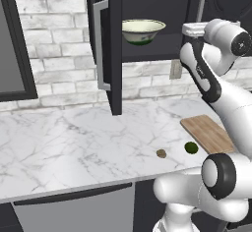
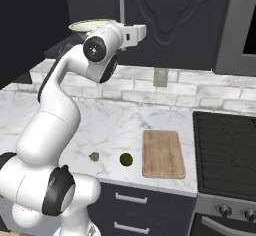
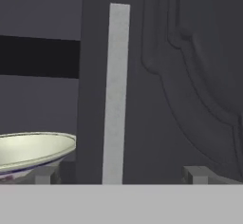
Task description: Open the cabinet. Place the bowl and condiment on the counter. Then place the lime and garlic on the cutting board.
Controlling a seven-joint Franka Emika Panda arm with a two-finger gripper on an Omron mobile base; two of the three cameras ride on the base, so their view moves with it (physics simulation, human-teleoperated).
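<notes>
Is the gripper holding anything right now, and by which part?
Nothing is held. The gripper is open, facing the closed cabinet door's handle, with the bowl beside it.

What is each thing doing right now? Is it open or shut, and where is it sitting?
cabinet left door: swung open.
cabinet right door: shut.
bowl: upright on the cabinet shelf.
lime: on the counter, beside the cutting board, not on it.
garlic: on the counter, apart from the lime.
cutting board: flat, bare.
gripper: open, holding nothing, up by the right door's handle.
</notes>
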